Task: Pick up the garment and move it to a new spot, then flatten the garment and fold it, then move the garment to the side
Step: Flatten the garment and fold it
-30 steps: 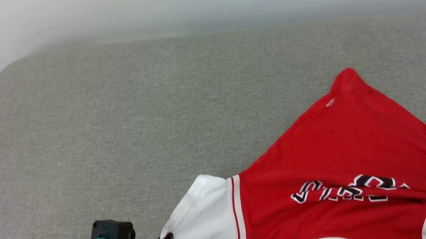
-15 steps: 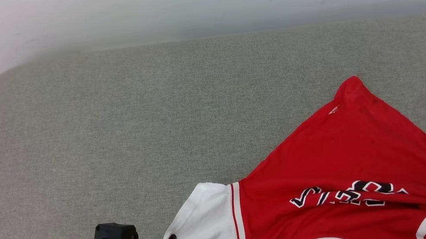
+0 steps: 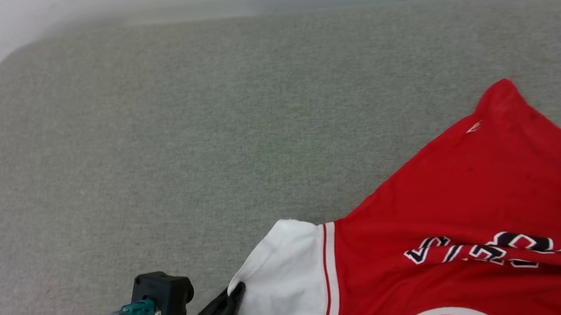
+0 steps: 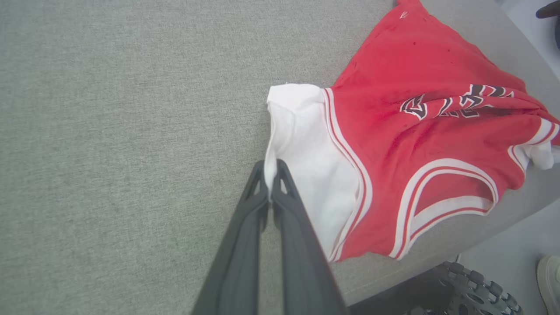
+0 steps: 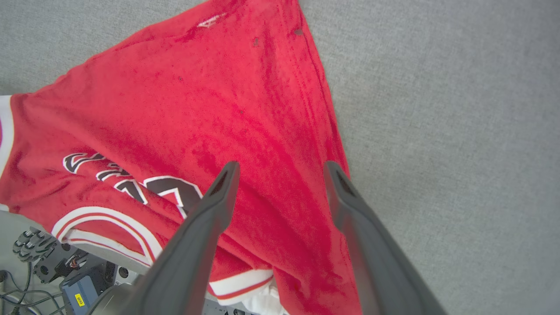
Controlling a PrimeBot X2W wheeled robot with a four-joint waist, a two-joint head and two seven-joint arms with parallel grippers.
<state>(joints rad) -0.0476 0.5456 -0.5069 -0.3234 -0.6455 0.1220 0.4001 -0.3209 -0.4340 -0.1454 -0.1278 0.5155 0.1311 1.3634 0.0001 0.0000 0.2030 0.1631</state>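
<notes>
So far, by my reckoning, only the early part is done. The red basketball jersey with white short sleeves (image 3: 466, 194) lies on the grey woven cushion (image 3: 196, 137), but it is rumpled rather than flat and no fold has been made, so smoothing, folding and shifting it aside all remain. My left pincer (image 4: 271, 168) is pinched tight on the edge of one white sleeve (image 4: 306, 144), the cloth nipped between its two dark fingertips, and the red body spreads away to the right of it. My right pincer (image 5: 280, 168) stands wide open and holds nothing. Its fingers hang over the red cloth near that side's edge, with bare cushion to their right, and I cannot tell whether they touch the fabric. The cloth looks soft and thin, running in long creases beneath the right fingers, and the black, white-outlined lettering (image 3: 482, 252) buckles across a ridge. White-and-red striped trim (image 4: 437, 188) curves round an opening beyond the sleeve, close to the cushion's edge.
</notes>
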